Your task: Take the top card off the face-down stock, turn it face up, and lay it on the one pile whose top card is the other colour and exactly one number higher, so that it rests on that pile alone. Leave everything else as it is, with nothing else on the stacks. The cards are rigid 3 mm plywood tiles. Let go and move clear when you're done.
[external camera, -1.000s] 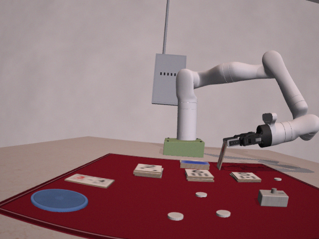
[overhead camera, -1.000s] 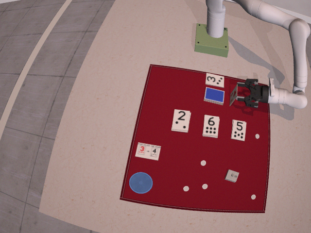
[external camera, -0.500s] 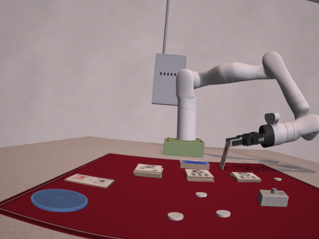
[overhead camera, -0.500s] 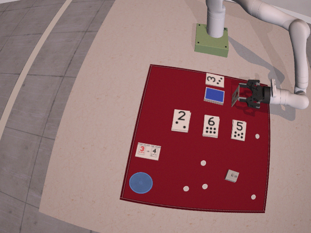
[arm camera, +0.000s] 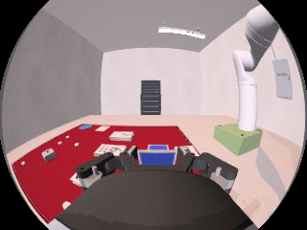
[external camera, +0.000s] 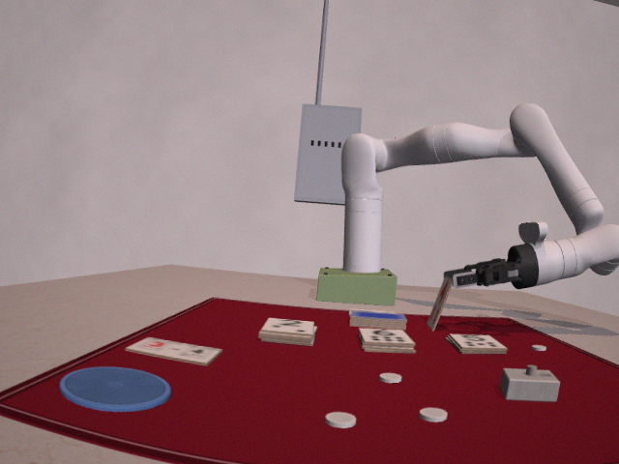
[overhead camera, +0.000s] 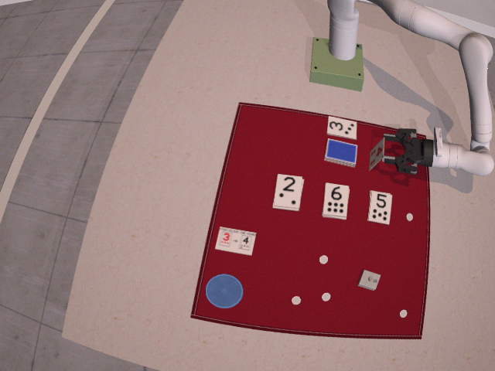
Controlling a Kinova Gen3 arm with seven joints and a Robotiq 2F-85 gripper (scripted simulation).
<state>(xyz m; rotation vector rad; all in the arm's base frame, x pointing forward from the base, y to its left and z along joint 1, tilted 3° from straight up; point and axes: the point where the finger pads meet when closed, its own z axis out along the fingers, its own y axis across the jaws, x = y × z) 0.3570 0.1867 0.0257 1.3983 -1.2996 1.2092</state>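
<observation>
My gripper (overhead camera: 385,151) reaches in level from the right and is shut on a red 4 card (overhead camera: 377,153), gripping it across its width. The card stands steeply tilted, its red face turned toward the piles and its lower edge close to the mat. The wrist view shows its blue back (arm camera: 156,156) between the fingers. The face-down stock (overhead camera: 340,152), blue on top, lies just left of the card. Three face-up piles sit in a row in front: black 2 (overhead camera: 288,192), black 6 (overhead camera: 336,200) and black 5 (overhead camera: 380,206). The 5 pile is nearest the gripper.
A single black 3 card (overhead camera: 342,127) lies behind the stock. A rule card (overhead camera: 235,240) and a blue disc (overhead camera: 224,291) sit at the mat's left front. Several white discs (overhead camera: 323,259) and a small block with a peg (overhead camera: 369,279) lie in front. The green arm base (overhead camera: 336,63) stands behind the mat.
</observation>
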